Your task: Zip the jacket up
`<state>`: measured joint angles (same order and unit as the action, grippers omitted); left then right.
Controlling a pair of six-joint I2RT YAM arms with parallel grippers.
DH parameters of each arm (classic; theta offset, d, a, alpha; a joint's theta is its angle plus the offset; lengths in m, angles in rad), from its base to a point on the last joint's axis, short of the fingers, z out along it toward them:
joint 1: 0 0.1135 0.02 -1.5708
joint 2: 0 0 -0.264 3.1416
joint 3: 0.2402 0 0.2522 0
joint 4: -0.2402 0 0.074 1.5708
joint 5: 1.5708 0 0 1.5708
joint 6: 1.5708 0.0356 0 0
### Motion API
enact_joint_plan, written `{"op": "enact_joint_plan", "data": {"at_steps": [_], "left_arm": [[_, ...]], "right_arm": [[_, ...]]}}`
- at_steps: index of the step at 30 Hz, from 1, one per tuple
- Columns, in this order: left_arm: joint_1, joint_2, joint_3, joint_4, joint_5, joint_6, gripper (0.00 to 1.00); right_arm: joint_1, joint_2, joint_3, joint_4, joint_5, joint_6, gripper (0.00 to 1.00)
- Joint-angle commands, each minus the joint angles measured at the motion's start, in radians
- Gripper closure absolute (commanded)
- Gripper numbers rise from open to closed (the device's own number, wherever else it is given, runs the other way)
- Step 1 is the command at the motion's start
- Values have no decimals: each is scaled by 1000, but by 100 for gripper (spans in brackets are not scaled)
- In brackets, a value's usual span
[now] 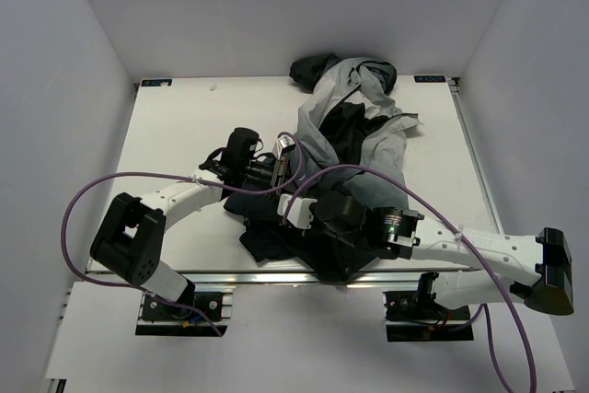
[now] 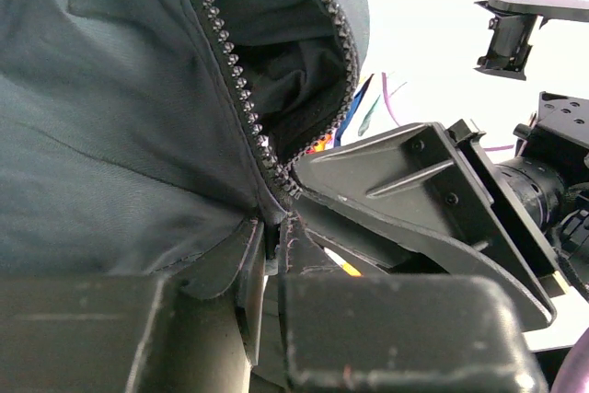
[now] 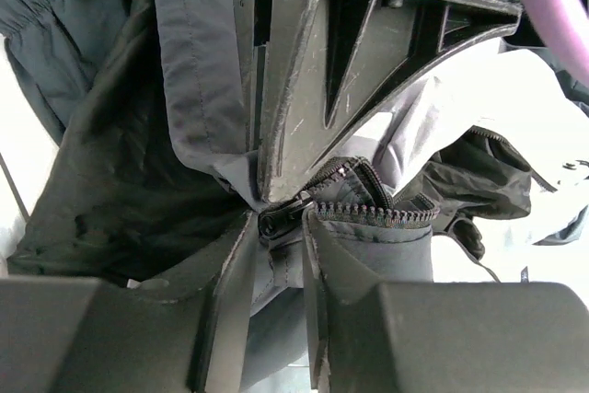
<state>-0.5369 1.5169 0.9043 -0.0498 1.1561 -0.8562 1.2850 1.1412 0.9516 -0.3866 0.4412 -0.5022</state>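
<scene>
Fabric of the jacket (image 1: pixel 363 126) is judged limp; the zipper foot (image 2: pixel 276 202) is clamped by the left pincer (image 2: pixel 271 232), the slider (image 3: pixel 281 221) straddled by the half-shut right pincer (image 3: pixel 279 229), grip unclear.

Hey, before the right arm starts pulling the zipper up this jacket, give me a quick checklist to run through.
1. Left gripper pinches the grey-to-black soft fabric jacket at the zipper's foot: ok.
2. Small dark zipper slider sits between the right gripper's fingertips: ok.
3. Right grip firm on the slider: cannot tell.
4. Both rows of black zipper teeth seated in the slider: cannot tell.
5. Jacket lies straight ahead of the slider: not ok, bunched and twisted.
</scene>
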Motion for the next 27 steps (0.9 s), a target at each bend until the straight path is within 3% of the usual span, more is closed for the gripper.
{"op": "enact_joint_plan", "data": {"at_steps": [1,15,18,21,23,27], "left_arm": [[-2,-38,21,-33,7,31,100],[-2,-46,47,-101,-22,103,100],[-2,-49,48,-105,-24,103,100],[-2,-50,53,-102,-19,102,100],[-2,-55,54,-101,-19,103,100],[-2,-58,59,-107,-18,105,100]], "right_arm": [[4,-34,21,46,-12,16,70],[2,-35,35,6,-38,74,81],[2,-24,36,0,-54,76,64],[2,-24,36,-5,-53,71,63],[2,-20,32,12,-32,71,66],[2,-14,29,44,-13,70,87]]}}
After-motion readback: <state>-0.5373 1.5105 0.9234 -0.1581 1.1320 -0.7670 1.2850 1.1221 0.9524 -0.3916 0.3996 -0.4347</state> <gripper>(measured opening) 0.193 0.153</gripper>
